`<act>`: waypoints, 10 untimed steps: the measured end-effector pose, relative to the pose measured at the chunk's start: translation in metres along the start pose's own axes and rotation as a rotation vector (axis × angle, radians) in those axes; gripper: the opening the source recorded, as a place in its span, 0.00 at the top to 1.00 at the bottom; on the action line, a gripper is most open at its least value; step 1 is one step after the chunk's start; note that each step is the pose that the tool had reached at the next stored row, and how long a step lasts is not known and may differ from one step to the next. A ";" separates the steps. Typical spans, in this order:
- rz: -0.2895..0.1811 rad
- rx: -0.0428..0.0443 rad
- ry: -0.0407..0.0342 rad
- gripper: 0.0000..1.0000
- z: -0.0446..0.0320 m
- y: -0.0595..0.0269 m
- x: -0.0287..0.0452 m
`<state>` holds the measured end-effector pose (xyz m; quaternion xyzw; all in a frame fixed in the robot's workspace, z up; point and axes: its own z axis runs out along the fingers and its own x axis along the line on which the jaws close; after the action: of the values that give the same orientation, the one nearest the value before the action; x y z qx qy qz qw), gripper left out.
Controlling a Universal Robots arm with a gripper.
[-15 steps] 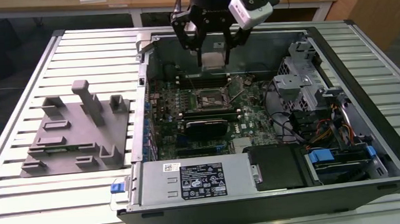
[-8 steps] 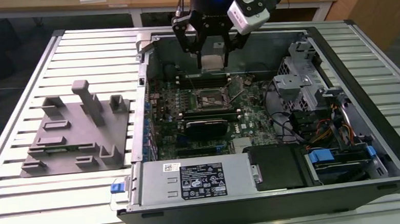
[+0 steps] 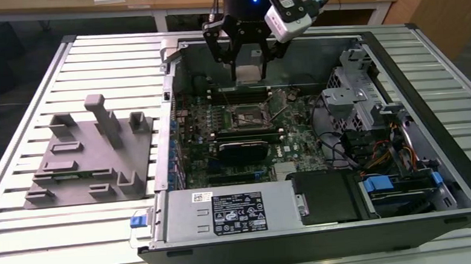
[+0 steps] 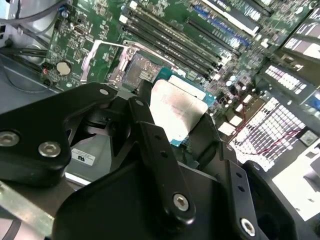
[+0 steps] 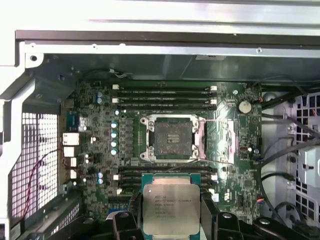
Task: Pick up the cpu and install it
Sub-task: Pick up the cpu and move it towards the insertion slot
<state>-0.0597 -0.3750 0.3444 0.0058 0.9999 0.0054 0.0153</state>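
I am pinching the cpu (image 5: pixel 171 210) flat between the fingers of the claw (image 3: pixel 249 75), hovering over the motherboard (image 5: pixel 100 130) inside the open computer case (image 3: pixel 430 158). The bare socket (image 5: pixel 172 137) is sitting below the claw, apart from it.

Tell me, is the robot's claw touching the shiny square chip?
Touching. In the first wrist view the gripper has its black fingers pressed against two opposite edges of the cpu, holding it off the motherboard.

Clear air between cpu (image 5: pixel 171 207) and open socket (image 5: pixel 172 137).
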 end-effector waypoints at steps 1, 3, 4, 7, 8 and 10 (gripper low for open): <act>0.000 0.0001 0.0004 0.46 0.0015 0.0021 0.0001; 0.000 0.0001 0.0013 0.46 0.0045 0.0059 0.0002; 0.000 0.0001 0.0019 0.46 0.0063 0.0076 0.0002; 0.000 0.0008 0.0048 0.46 0.0119 0.0115 0.0002; 0.000 0.0010 0.0058 0.46 0.0137 0.0125 0.0001; 0.000 0.0012 0.0078 0.46 0.0174 0.0139 -0.0002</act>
<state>-0.0588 -0.3609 0.3271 0.0058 0.9999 0.0048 0.0114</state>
